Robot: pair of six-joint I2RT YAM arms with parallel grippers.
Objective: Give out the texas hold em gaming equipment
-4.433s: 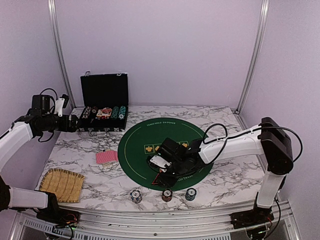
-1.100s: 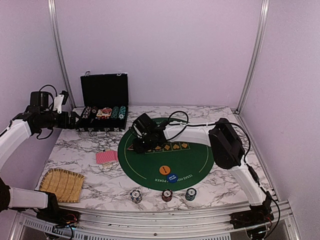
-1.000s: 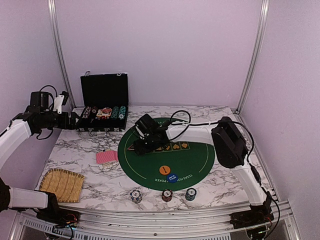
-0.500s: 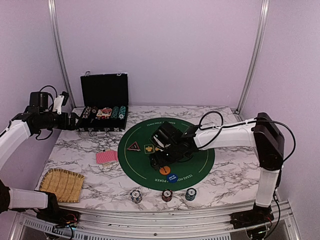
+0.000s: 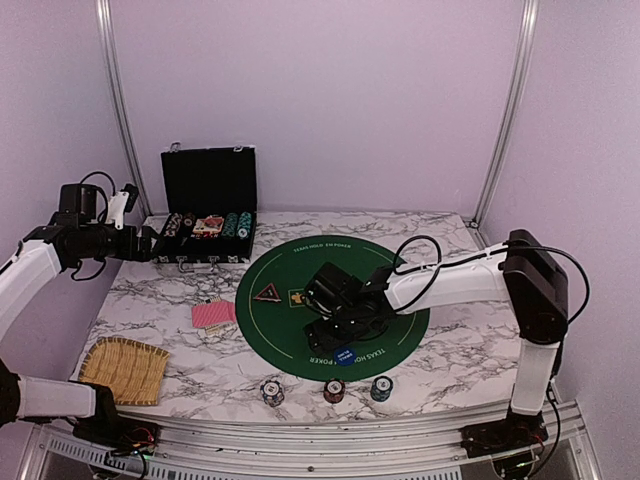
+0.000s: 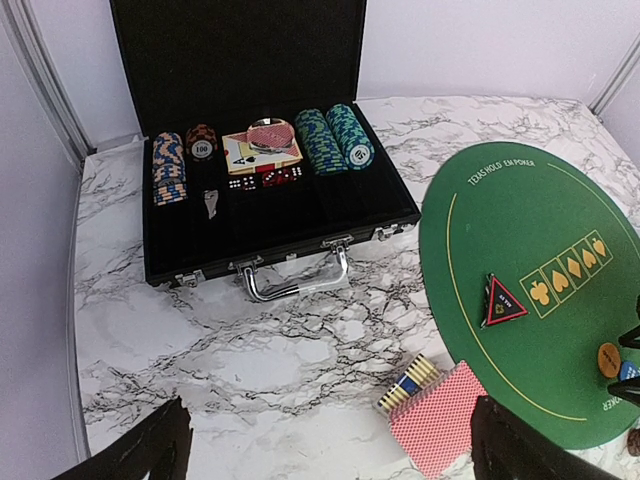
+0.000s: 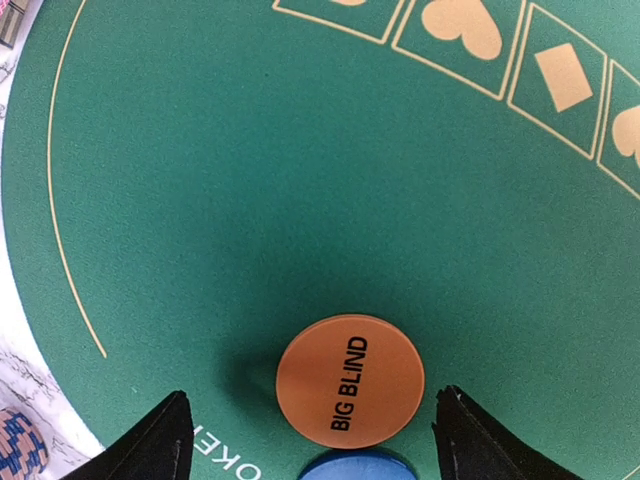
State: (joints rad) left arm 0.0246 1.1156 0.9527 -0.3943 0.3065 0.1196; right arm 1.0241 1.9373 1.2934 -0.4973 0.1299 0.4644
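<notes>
The orange BIG BLIND button (image 7: 350,380) lies on the green felt mat (image 5: 390,300), with the blue button (image 7: 362,467) touching its near edge. My right gripper (image 7: 312,400) is open, low over the mat, one finger on each side of the orange button. The dark triangular button (image 5: 266,293) lies free on the mat's left part. Red-backed cards (image 5: 213,314) lie on the marble left of the mat. Three chip stacks (image 5: 334,389) stand at the front edge. My left gripper (image 6: 325,420) is open and empty, high above the marble near the case.
An open black chip case (image 5: 208,215) holding chip rows (image 6: 335,137), cards and dice stands at the back left. A woven straw mat (image 5: 124,369) lies at the front left. The right arm stretches across the mat's right half.
My right gripper left the triangular button on the mat's left part and moved back toward the near side. It now straddles the orange button. The left arm has not moved.
</notes>
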